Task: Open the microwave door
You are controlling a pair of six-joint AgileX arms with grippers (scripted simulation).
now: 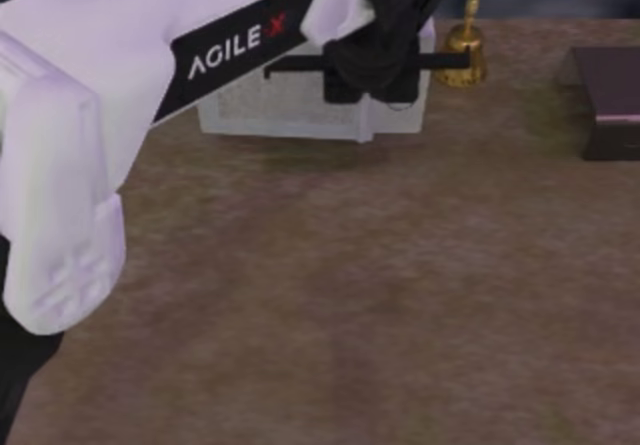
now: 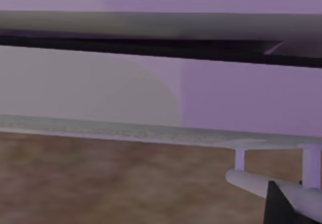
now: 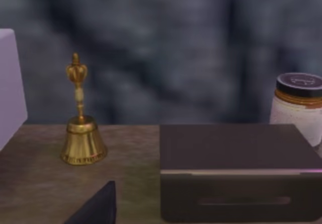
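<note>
We are seeing one microwave (image 1: 310,105), one golden bell (image 3: 82,133), one dark brown box (image 3: 236,171) and one lidded jar (image 3: 298,105) sitting on one brown worktop (image 1: 350,285).

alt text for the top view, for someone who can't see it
The left arm reaches from the left across a brown table, its dark claw at the front of the off-white microwave at the far edge. A gold bell stands right of the microwave, and a dark brown box sits farther right.
</note>
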